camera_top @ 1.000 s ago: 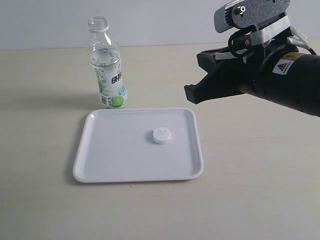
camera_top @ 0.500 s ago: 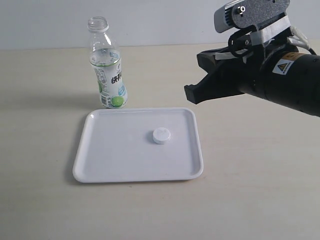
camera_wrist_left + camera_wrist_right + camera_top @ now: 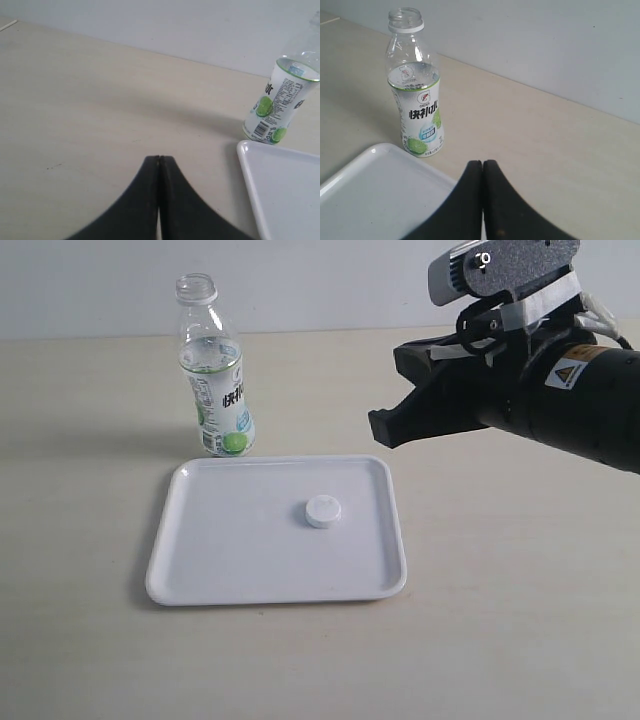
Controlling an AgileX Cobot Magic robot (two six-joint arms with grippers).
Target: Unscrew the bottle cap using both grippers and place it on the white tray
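The bottle cap, small, round and white, lies on the white tray right of its middle. The clear bottle with the green-and-white label stands upright and uncapped just behind the tray's far left corner; it also shows as the bottle and the bottle in the wrist views. My right gripper hovers above the table to the right of the tray, shut and empty; its jaws press together. My left gripper is shut on nothing and is outside the exterior view.
A pale wooden tabletop stretches around the tray, with a light wall behind it. The tray's edge lies near the left gripper and the tray's corner near the right one.
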